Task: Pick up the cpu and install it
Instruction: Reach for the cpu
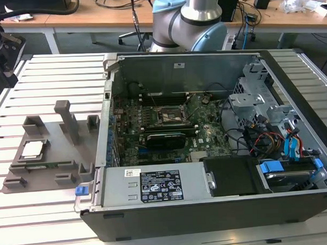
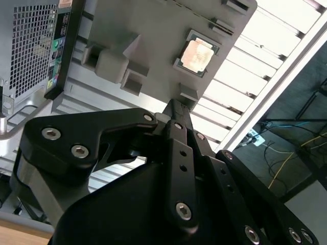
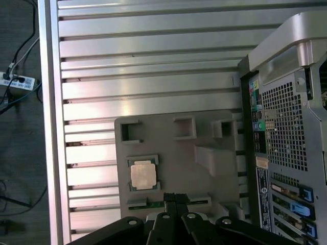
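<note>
The cpu (image 1: 35,150) is a small silvery square chip lying flat in a recess of the grey plastic tray (image 1: 52,158), at the exterior view's left on the slatted table. Both wrist views look down on the cpu (image 3: 142,174) (image 2: 196,55) in its pocket. My gripper (image 3: 176,198) (image 2: 175,106) hangs well above the tray (image 3: 204,127), a little to one side of the chip. Its black fingers are shut together with nothing between them. The black socket frame (image 1: 171,116) sits on the motherboard inside the open computer case (image 1: 209,196).
Upright grey blocks (image 1: 66,119) stand on the tray near the cpu. The case wall (image 3: 286,127) rises right beside the tray. The arm's base (image 1: 187,19) stands behind the case. Cables and drive cages (image 1: 271,124) crowd the case's right half.
</note>
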### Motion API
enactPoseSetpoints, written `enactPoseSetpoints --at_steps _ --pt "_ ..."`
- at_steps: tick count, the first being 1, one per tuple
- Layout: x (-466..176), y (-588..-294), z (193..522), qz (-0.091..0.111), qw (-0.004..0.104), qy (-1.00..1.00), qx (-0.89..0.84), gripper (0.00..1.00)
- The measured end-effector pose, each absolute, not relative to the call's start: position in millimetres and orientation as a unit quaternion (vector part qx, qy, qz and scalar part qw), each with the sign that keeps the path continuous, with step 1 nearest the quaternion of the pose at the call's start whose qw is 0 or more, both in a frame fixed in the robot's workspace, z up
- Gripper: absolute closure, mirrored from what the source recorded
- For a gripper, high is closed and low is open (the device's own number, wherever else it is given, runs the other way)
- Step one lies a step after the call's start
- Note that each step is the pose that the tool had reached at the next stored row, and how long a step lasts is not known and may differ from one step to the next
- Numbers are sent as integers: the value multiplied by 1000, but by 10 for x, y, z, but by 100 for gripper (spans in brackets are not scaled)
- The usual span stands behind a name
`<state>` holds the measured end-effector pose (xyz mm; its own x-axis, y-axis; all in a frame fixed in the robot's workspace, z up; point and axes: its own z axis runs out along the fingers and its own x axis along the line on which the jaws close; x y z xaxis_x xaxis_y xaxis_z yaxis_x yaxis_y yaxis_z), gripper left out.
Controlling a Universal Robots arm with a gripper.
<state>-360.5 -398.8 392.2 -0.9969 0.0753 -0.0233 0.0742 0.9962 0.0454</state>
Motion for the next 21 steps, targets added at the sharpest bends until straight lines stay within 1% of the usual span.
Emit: enactPoseSetpoints --at_steps 21 --pt "-4050 -3988 3914 22 12 999 37 89"
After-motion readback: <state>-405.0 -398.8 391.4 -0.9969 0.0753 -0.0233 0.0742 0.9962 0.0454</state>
